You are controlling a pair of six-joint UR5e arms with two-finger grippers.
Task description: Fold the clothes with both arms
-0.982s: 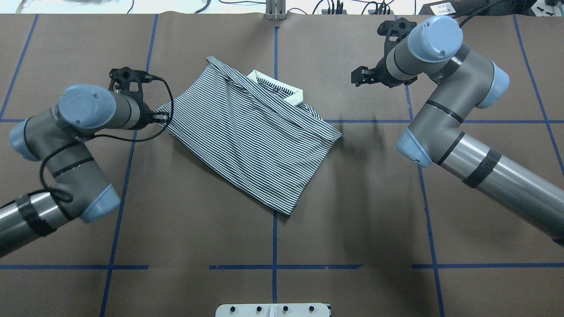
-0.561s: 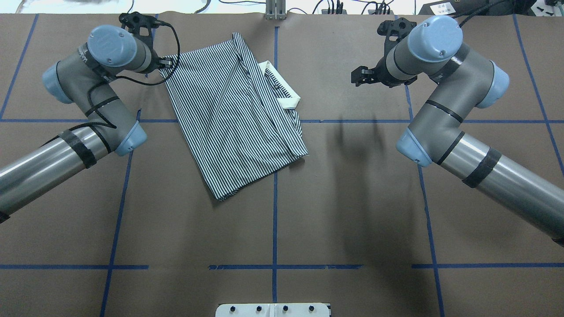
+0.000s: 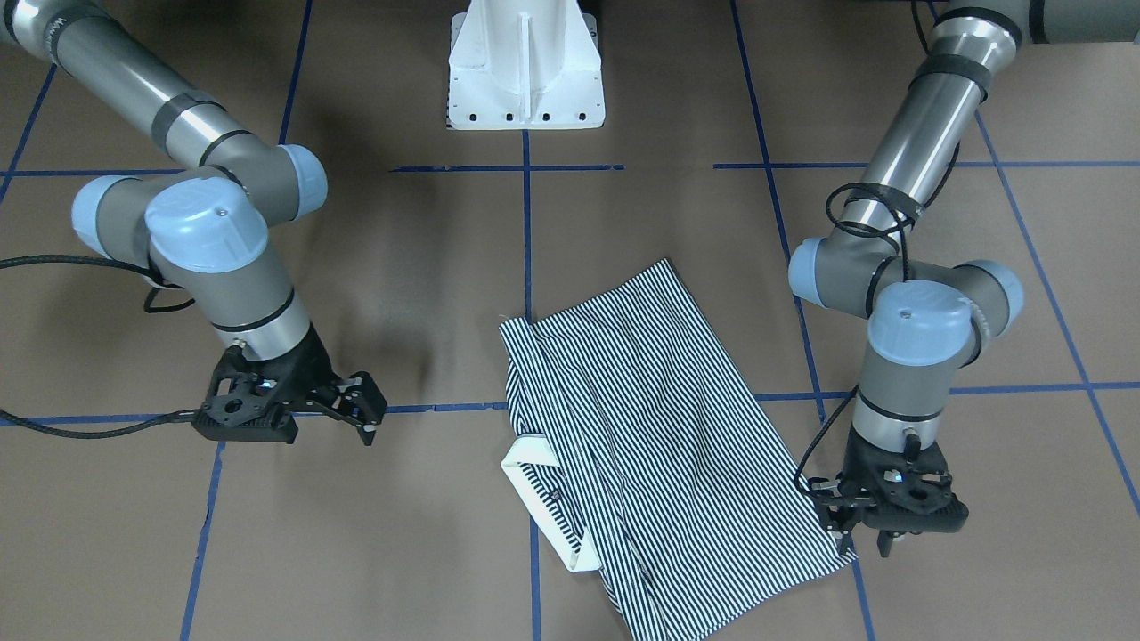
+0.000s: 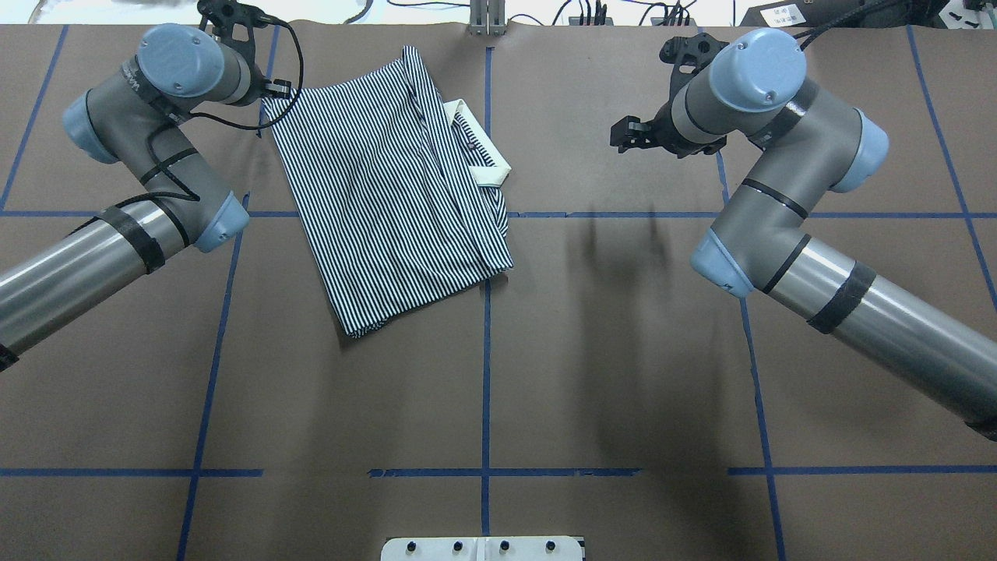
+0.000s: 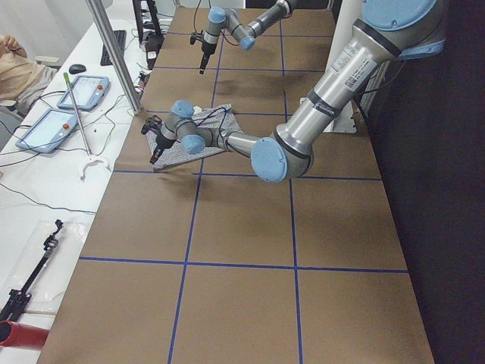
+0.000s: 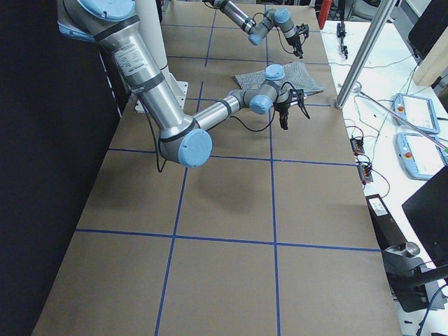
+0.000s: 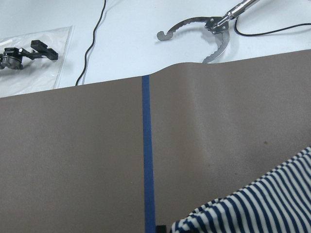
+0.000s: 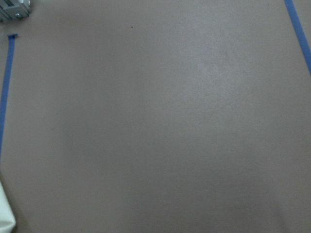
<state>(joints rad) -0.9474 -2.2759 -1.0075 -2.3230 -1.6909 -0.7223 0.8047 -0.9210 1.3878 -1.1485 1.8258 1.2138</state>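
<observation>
Your left gripper [image 3: 859,521] is opening at the polo shirt [image 4: 389,187] far-left corner, long axis running back toward the base, while the right gripper [image 3: 356,409] hangs spread and empty, well apart collar-side.

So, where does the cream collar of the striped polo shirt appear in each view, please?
Front-facing: cream collar, lower centre, on the view's left edge of the polo shirt.
Overhead: upper centre, on the shirt's right edge.
Exterior left: too small to tell.
Exterior right: too small to tell.
Left wrist: not in view; only striped cloth.
Right wrist: a pale sliver at the bottom left corner, perhaps the collar.
Shared landmark: the central blue tape line.
</observation>
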